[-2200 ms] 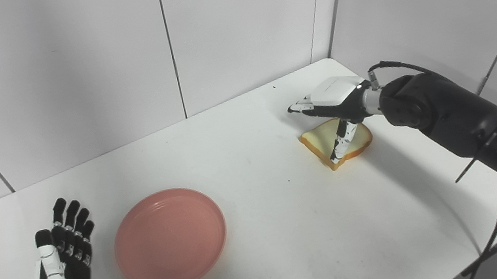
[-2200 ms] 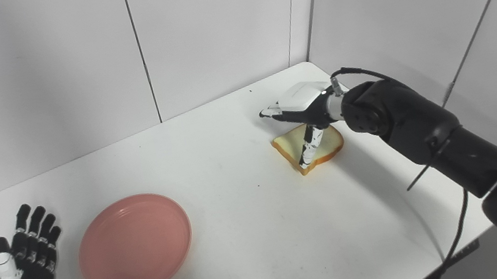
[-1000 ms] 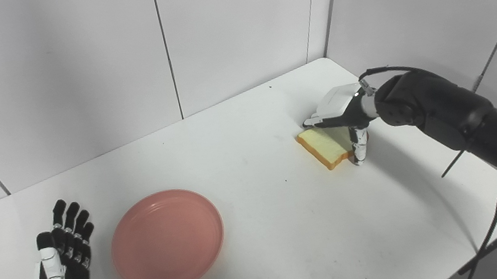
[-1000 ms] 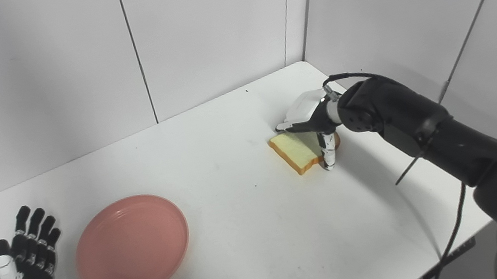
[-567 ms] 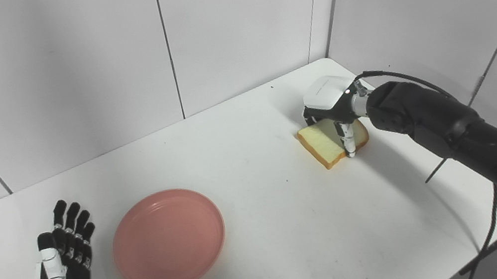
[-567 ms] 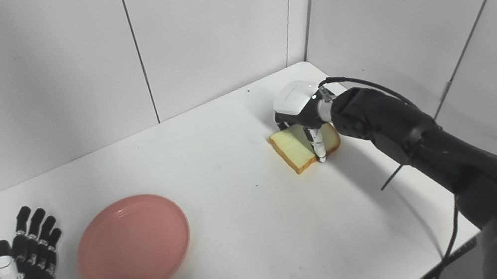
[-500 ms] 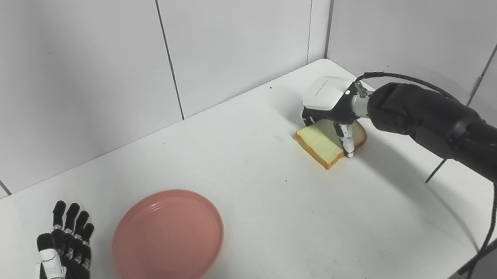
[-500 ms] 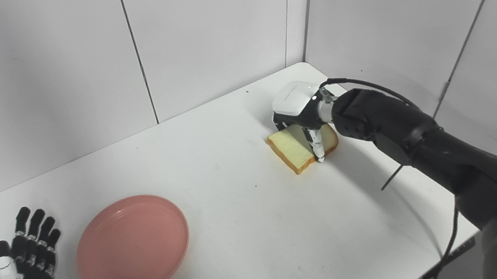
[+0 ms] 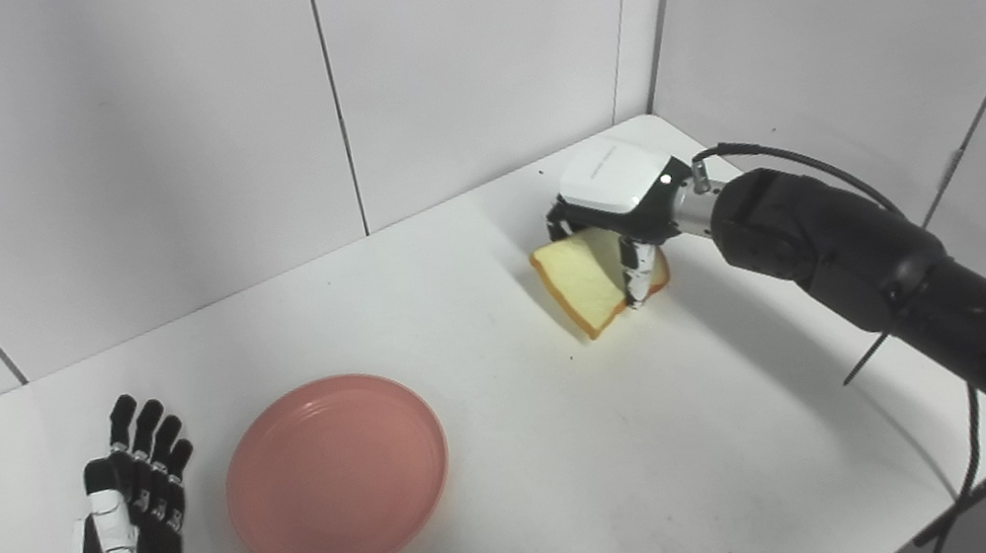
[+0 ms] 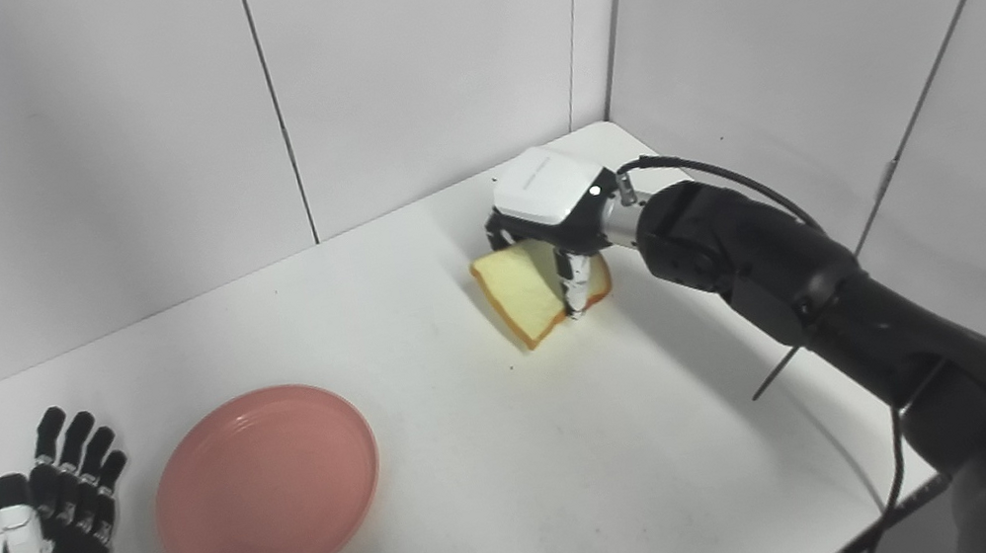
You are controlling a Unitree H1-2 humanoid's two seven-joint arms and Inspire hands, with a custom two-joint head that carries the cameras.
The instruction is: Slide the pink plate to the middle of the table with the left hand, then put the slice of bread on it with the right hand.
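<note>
Tilted bread slice (image 9: 582,280) far from pink plate (image 9: 337,473).

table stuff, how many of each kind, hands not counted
pink plate: 1
slice of bread: 1, held in the right hand
total: 2

Two head-mounted views, side by side, looking steeply down and forward over the white bench (image 9: 584,461) toward the corner where the paneled walls (image 9: 132,157) meet. Close enough to fill the lower part of each picture with the benchtop, both arms entering from the bottom edge. Nearly the whole scene shared: plate (image 10: 267,484), bread (image 10: 522,297), left hand (image 9: 131,537) and right hand (image 9: 615,196), everything sitting slightly further left in the right eye view.
</note>
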